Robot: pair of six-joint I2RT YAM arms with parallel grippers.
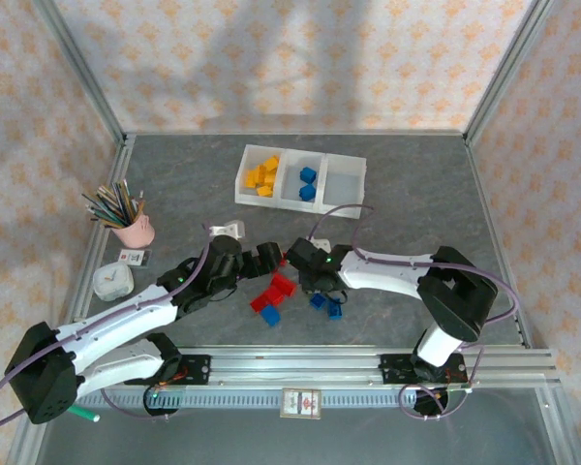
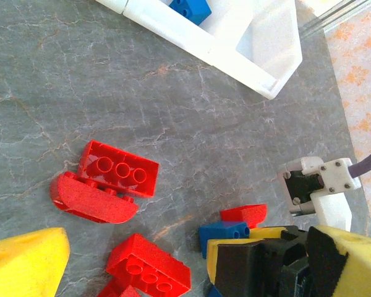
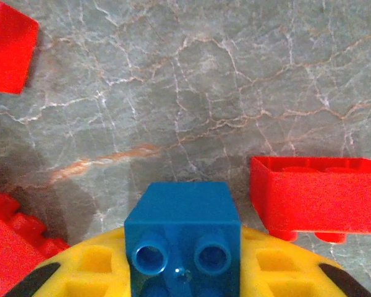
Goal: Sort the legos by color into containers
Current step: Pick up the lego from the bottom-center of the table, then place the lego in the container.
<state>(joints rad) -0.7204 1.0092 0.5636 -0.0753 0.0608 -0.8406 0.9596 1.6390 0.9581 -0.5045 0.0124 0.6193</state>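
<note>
The right gripper has its jaws clamped on a small blue brick. A yellow pad presses each flank, and two round studs face the wrist camera. The brick looks nearly square, so its long axis should matter little.

The coming move seems to turn on one relation. The tray lies almost straight beyond these jaws, away from the arm bases. Its middle compartment, where two sorted blue bricks lie, sits nearly in line with the grip. The right arm is the one placed for a lift and a forward reach. The left compartment holds yellow bricks, and the right compartment looks bare.

The left gripper hangs just beside the right one, jaws wide apart, over loose red bricks on the worktop. More loose blue bricks lie near the right wrist.

Whether the held brick is clear of the worktop or resting on it cannot be told. Its lower end is cut off by the frame edge, and from above the two wrists crowd together, so the gap between them is hard to judge
</note>
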